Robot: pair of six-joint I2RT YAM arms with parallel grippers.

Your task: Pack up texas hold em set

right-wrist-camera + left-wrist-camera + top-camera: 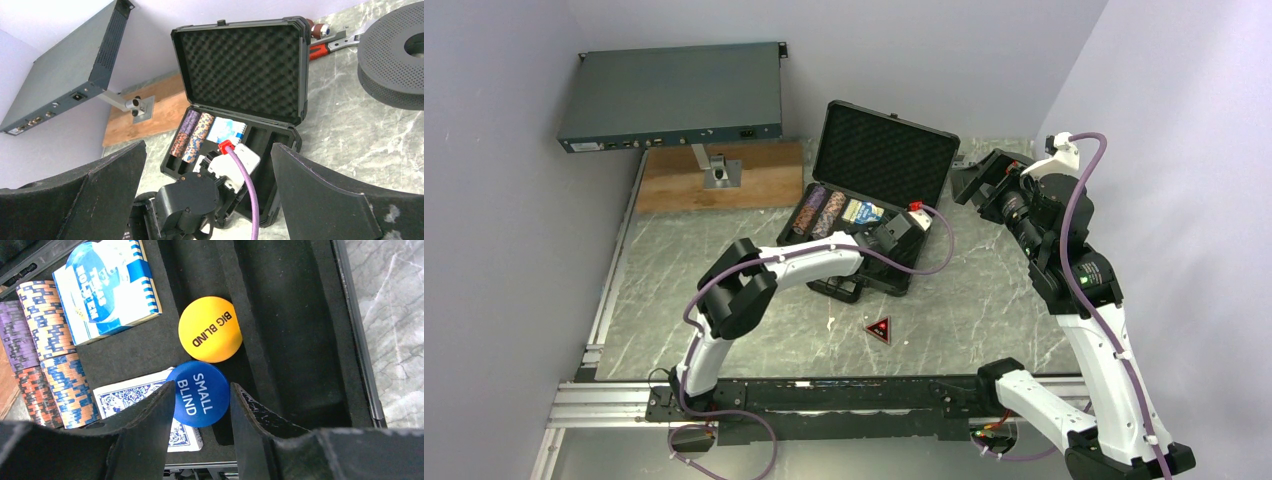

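The black briefcase (886, 150) stands open at the table's middle, lid up; it also shows in the right wrist view (240, 65). Chip rolls (45, 340) fill its left slots. A blue card box (107, 287) and a blue-backed deck (132, 396) lie beside them. The orange BIG BLIND button (210, 329) lies on the foam. My left gripper (202, 386) is low inside the case, shut on the blue SMALL BLIND button (200, 400) by its edges. The red-triangle button (879, 329) lies on the table in front of the case. My right gripper (207, 145) is open, empty and raised right of the case.
A grey rack unit (674, 95) stands on a post over a wooden board (754, 180) at the back left. A dark round spool (395, 55) and a red-handled tool (325, 42) lie behind the case on the right. Walls close in on both sides.
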